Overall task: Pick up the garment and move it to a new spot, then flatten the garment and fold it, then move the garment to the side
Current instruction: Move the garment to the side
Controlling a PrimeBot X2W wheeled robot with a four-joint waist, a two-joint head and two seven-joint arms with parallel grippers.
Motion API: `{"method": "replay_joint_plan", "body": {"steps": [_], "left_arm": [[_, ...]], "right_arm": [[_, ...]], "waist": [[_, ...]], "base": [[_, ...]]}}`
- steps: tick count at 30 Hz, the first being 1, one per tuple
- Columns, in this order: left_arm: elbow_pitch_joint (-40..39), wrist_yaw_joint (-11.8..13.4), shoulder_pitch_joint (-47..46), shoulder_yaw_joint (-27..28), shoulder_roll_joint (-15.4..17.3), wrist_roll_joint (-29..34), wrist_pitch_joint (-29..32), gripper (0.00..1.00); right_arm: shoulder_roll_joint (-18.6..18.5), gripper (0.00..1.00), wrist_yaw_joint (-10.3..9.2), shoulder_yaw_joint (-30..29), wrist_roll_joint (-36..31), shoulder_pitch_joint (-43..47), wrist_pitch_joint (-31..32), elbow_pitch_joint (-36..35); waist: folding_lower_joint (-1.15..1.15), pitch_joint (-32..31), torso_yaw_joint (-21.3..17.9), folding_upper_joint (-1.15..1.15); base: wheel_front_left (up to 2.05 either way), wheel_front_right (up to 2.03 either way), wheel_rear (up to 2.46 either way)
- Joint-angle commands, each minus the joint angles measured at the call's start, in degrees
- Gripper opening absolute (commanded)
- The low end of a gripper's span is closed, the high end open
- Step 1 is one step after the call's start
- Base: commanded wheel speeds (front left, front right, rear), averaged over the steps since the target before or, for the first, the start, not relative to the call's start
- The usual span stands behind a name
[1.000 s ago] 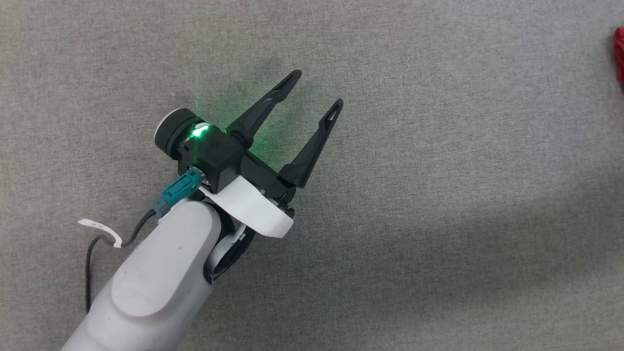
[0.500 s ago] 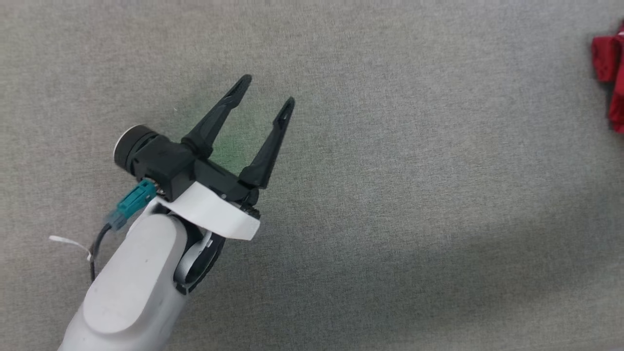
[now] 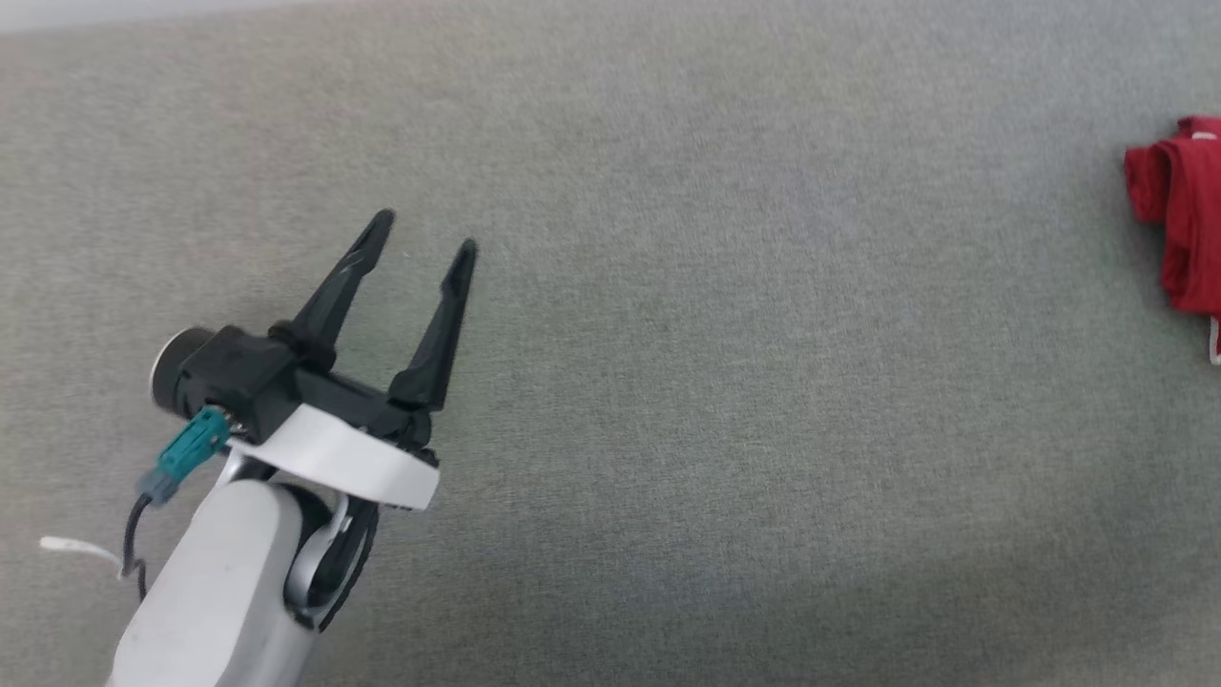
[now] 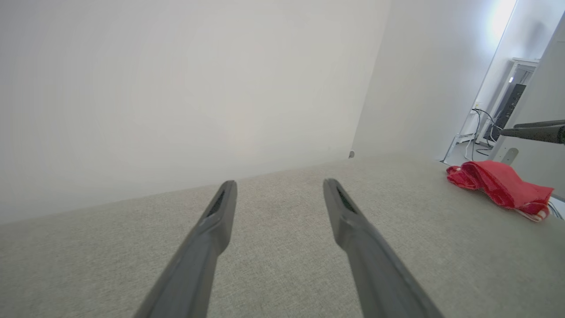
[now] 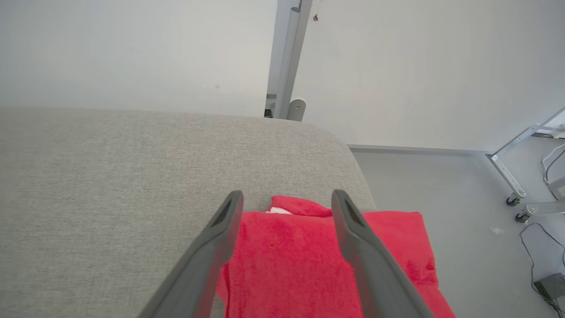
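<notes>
The garment [image 3: 1178, 215] is a red bunched heap at the right edge of the head view, lying on the grey fabric surface [image 3: 715, 382]. My left gripper [image 3: 422, 237] hovers open and empty at the lower left, far from it. From the left wrist, the garment [image 4: 501, 185] lies far right, a striped hem showing at its end. My right gripper [image 5: 287, 198] stands open above the garment [image 5: 291, 256], which spreads red below and between its fingers near the surface's corner; a bit of white shows at its far edge. Contact cannot be told.
The grey surface ends at a rounded corner [image 5: 348, 150] just beyond the garment, with bare floor [image 5: 454, 212] and a wheeled metal frame [image 5: 514, 185] to the right. A white wall [image 4: 176, 88] backs the surface. Another dark finger [image 4: 536, 130] shows at the left wrist view's right edge.
The head camera has turned, so more of the garment shows at the right edge. My left gripper has drawn down and to the left in the view, still open.
</notes>
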Motion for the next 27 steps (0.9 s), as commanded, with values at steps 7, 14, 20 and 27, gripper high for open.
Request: {"method": "replay_joint_plan", "body": {"steps": [7,14,20,27], "left_arm": [[-0.3,-0.1,5.5,5.2,-0.1,1.6,-0.3,1.00],[-0.8,-0.1,11.0,11.4,-1.1,2.9,-0.3,1.00],[-1.7,-0.1,15.4,16.5,-2.8,2.9,-0.3,1.00],[-3.4,-0.1,20.7,22.0,-5.1,4.2,-0.3,1.00]], "right_arm": [[1.9,1.00,-0.04,1.6,1.9,4.9,-5.0,-3.8],[3.7,1.00,-0.04,2.3,1.4,9.7,-11.4,-6.9],[5.6,1.00,-0.04,1.3,-0.2,13.5,-14.1,-9.1],[8.3,1.00,-0.03,-3.6,-4.4,19.6,-14.8,-15.2]], "waist": [[0.00,-5.0,2.4,0.00],[0.00,-8.5,3.5,0.00],[0.00,-10.9,3.7,0.00],[0.00,-13.6,3.5,0.00]], "base": [[0.00,0.00,0.00],[0.00,0.00,0.00],[0.00,0.00,0.00],[0.00,0.00,0.00]]}}
